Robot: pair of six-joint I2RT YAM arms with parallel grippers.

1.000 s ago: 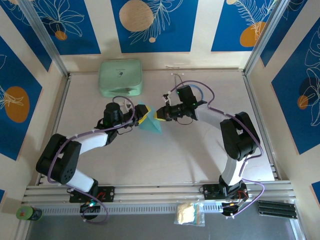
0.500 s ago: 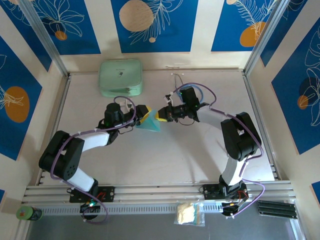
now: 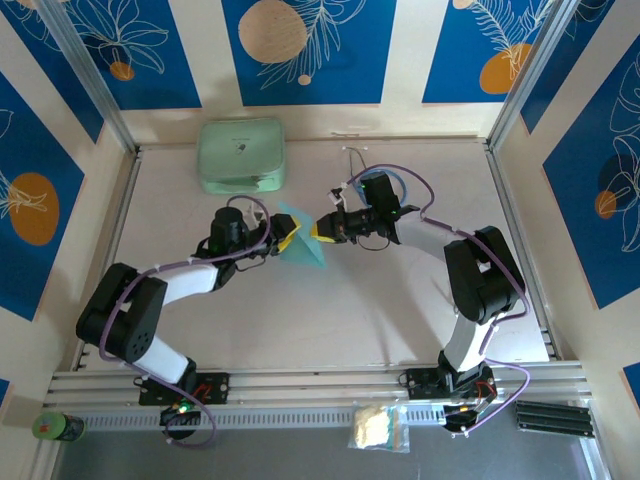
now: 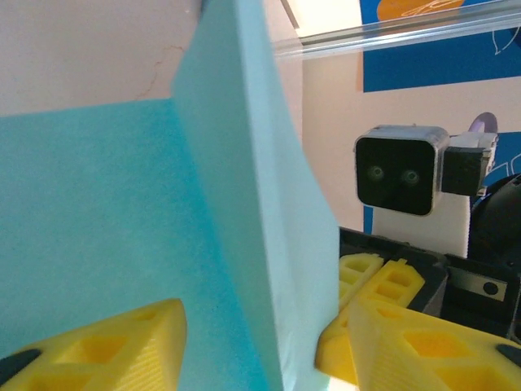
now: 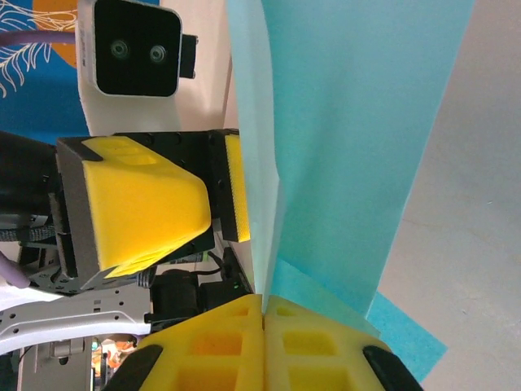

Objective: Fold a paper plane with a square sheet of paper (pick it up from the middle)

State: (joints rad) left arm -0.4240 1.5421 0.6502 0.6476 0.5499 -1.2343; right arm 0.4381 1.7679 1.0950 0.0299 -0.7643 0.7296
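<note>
Between the fingers of the right gripper [image 5: 262, 314], pressed fully together, sits a thin margin of the square sheet of paper [image 5: 342, 122], which stands up from that pinch as a creased, doubled panel. Facing it, the left gripper [image 4: 264, 322] has its jaws wide apart, with the fold ridge running down between them and nothing clamped. The sheet hangs in the air between the two arms, above the middle of the table [image 3: 350, 310] and well clear of the mint-green case [image 3: 241, 155].

Such a narrow hold looks fragile. If the left jaws close off the ridge, they could skew the crease or crumple the layers. Any pull apart could tear the sheet or slip it free. With the fingers so near one another, they could also collide.
</note>
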